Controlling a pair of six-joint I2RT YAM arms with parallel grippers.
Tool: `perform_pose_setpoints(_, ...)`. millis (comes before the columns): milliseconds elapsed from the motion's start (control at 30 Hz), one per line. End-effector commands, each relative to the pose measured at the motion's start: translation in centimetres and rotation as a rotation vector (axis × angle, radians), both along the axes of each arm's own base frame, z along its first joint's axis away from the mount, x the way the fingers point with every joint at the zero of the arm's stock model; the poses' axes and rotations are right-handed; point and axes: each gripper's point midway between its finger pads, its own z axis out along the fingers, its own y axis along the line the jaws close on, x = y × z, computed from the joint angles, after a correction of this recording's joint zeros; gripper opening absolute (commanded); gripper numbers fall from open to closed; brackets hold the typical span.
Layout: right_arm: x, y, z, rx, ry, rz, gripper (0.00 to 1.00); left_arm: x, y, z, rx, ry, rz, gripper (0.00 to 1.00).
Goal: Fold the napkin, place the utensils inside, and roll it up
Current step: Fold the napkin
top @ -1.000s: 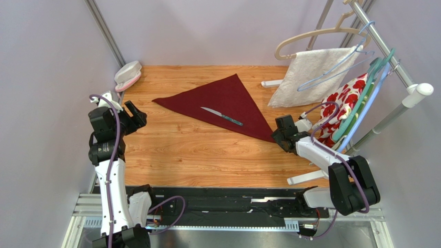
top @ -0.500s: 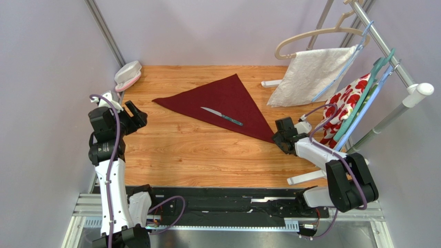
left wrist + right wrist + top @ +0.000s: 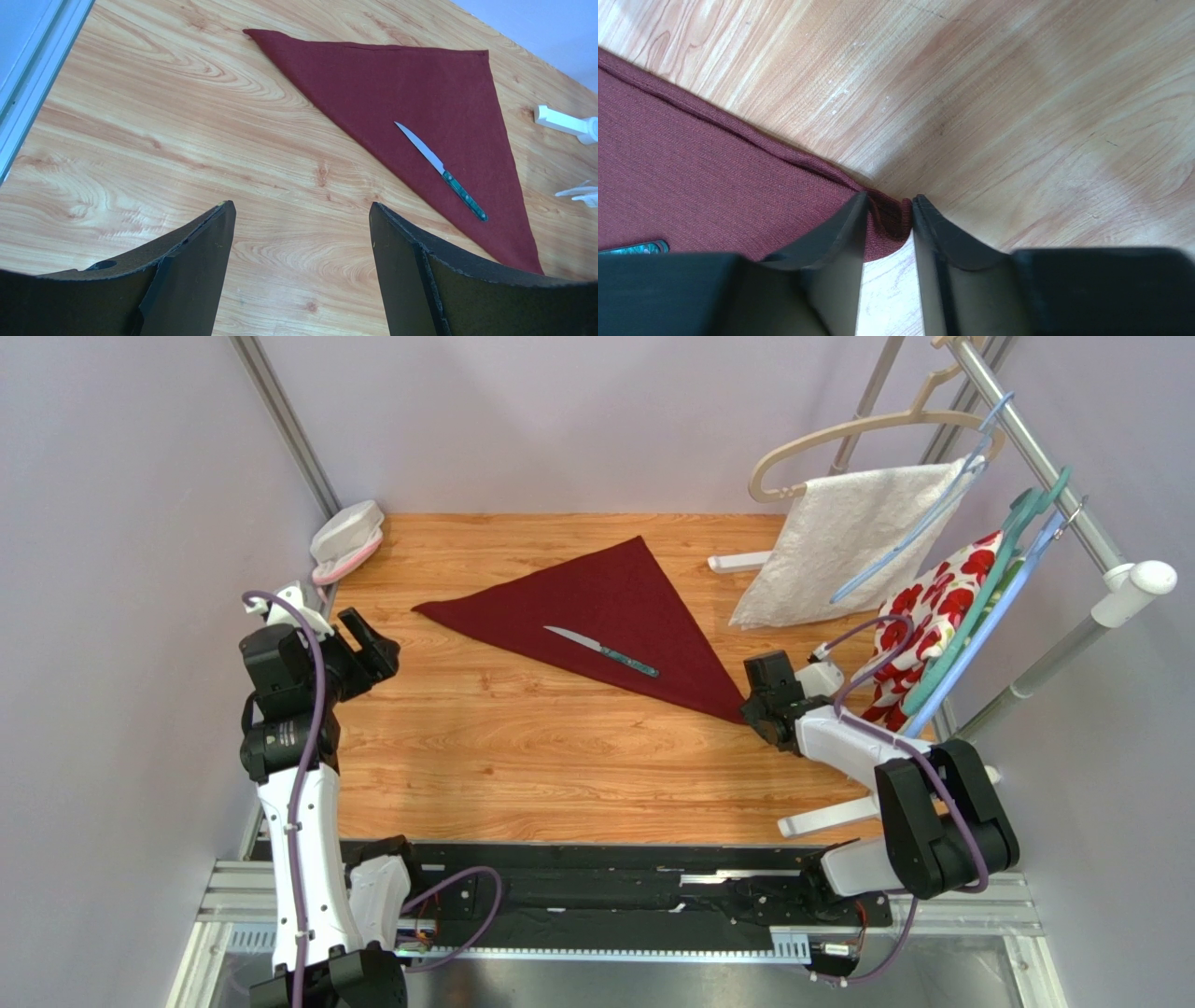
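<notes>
the napkin (image 3: 603, 609), folded into 1 triangle, lies on the table (image 3: 491, 756), long edge running far-left to near-right, with 1 knife (image 3: 601, 651) along it. its near-right corner sits bunched between the narrowed fingers of the right gripper (image 3: 889, 218). the left gripper (image 3: 302, 231) hangs wide open, holding nothing, well apart.

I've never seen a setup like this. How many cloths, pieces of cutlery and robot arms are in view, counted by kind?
Cloths: 3 (napkin, towel, floral cloth)
Cutlery: 1 (knife, lying on the napkin)
Robot arms: 2 (left arm, right arm)
Total: 6
</notes>
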Motion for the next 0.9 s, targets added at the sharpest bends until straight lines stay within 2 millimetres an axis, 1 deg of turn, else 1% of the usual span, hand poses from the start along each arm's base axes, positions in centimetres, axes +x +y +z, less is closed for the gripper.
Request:
perform_pose_setpoints(0, -1.5, -0.8, -1.5, -0.017, 0.057, -0.035, 0.30, 0.4, 0.0, 0.7, -0.002, -0.036, -0.009, 0.79)
perform_pose_setpoints(67, -1.6, -0.9, -1.6, -0.017, 0.061, -0.034, 0.23, 0.5, -0.1, 0.7, -0.005, -0.035, -0.013, 0.79)
perform_pose_setpoints(133, -1.7, -0.9, -1.6, -0.018, 0.061, -0.033, 0.19, 0.5, -0.1, 0.7, -0.007, -0.037, -0.014, 0.79)
perform_pose_setpoints(267, -1.9, -1.3, -1.4, -0.037, 0.060, -0.039, 0.00, 0.5, -0.2, 0.7, -0.008, -0.039, -0.018, 0.79)
perform_pose_setpoints(400, -1.3, -1.1, -0.2, -0.035, 0.015, -0.015, 0.00, 0.5, -0.3, 0.8, -0.010, -0.041, -0.024, 0.79)
perform_pose_setpoints(500, -0.2, -0.4, 1.6, -0.036, -0.041, 0.024, 0.00, 0.6, -0.4, 0.7, -0.015, -0.040, -0.030, 0.79)
perform_pose_setpoints(533, 0.1, 0.1, 2.3, -0.039, -0.058, 0.047, 0.00, 0.6, -0.4, 0.7, -0.017, -0.041, -0.031, 0.79)
perform_pose_setpoints(567, 0.9, 0.7, 3.7, -0.036, -0.098, 0.061, 0.00, 0.6, -0.5, 0.7, -0.019, -0.041, -0.035, 0.79)
perform_pose_setpoints(600, 1.3, 1.2, 4.4, -0.040, -0.119, 0.076, 0.00, 0.6, -0.5, 0.7, -0.019, -0.040, -0.035, 0.79)
perform_pose_setpoints(633, 1.6, 2.1, 5.3, -0.053, -0.143, 0.109, 0.00, 0.6, -0.4, 0.7, -0.016, -0.041, -0.033, 0.79)
perform_pose_setpoints(667, 2.3, 2.8, 6.6, -0.050, -0.180, 0.118, 0.00, 0.6, -0.4, 0.7, -0.015, -0.042, -0.031, 0.79)
perform_pose_setpoints(733, 2.9, 4.6, 8.2, -0.067, -0.221, 0.163, 0.00, 0.6, -0.5, 0.7, -0.017, -0.041, -0.034, 0.79)
perform_pose_setpoints(767, 3.7, 5.5, 9.7, -0.065, -0.253, 0.177, 0.00, 0.6, -0.5, 0.7, -0.017, -0.041, -0.034, 0.79)
perform_pose_setpoints(867, 4.5, 7.9, 10.9, -0.089, -0.280, 0.234, 0.00, 0.6, -0.5, 0.7, -0.017, -0.043, -0.034, 0.79)
